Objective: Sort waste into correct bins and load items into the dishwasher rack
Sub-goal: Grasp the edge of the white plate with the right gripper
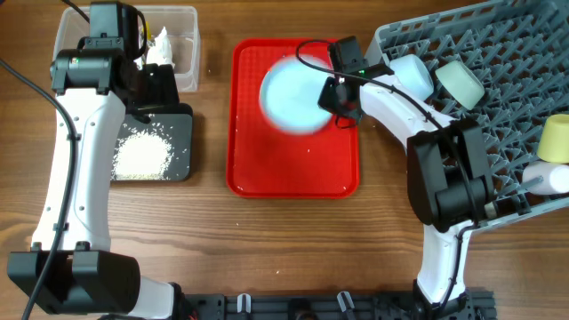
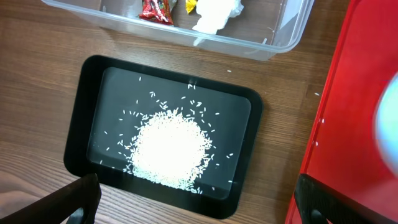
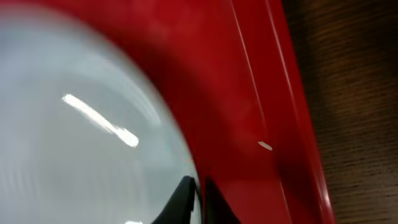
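Pale blue round plate point(image 1: 289, 89), at the flat red plastic tray's point(image 1: 293, 164) far edge, sits rim-pinched in the right gripper point(image 1: 336, 102): rack-loading seems in hand, and the next move calls for lifting it rightward into the grey pegged plastic dishwasher rack point(image 1: 498, 124).

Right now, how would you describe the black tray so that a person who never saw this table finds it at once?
Start from the big red tray at the centre. On its left in the overhead view lie two containers; the black tray is the one nearer the robot, next to the clear tub. It alone is shallow and holds white grains, not wrappers.
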You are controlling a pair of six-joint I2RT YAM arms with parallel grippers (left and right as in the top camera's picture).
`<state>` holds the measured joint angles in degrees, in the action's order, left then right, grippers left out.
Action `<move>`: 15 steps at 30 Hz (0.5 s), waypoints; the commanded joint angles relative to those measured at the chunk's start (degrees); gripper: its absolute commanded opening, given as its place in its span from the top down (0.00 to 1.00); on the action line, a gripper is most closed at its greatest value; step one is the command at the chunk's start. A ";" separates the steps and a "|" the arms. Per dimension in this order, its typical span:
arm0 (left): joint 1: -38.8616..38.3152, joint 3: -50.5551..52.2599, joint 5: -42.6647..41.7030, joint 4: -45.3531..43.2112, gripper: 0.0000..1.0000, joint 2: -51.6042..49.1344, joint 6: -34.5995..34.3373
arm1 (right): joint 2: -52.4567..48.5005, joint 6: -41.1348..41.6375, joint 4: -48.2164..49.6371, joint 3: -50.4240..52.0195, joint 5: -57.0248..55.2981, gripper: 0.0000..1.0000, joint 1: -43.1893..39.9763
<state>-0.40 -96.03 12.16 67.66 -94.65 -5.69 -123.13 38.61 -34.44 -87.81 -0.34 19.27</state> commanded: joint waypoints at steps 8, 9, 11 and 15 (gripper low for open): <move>0.31 0.02 0.11 -0.13 0.00 -0.07 -0.42 | 3.02 -17.09 -0.15 -2.14 -3.98 0.96 -0.22; 0.31 0.02 0.11 -0.13 0.00 -0.07 -0.39 | 5.75 -20.41 -0.13 -2.97 -6.75 0.96 -0.22; 0.31 0.02 0.11 -0.13 0.00 -0.07 -0.39 | 11.67 -27.04 0.33 -3.98 -12.68 0.95 -0.22; 0.31 0.02 0.11 -0.13 0.00 -0.07 -0.42 | 22.91 -37.83 1.55 -4.07 -20.31 0.96 -0.22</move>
<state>-0.40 -96.03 12.16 67.68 -94.65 -5.69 -106.89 9.63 -33.39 -90.00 -13.65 19.29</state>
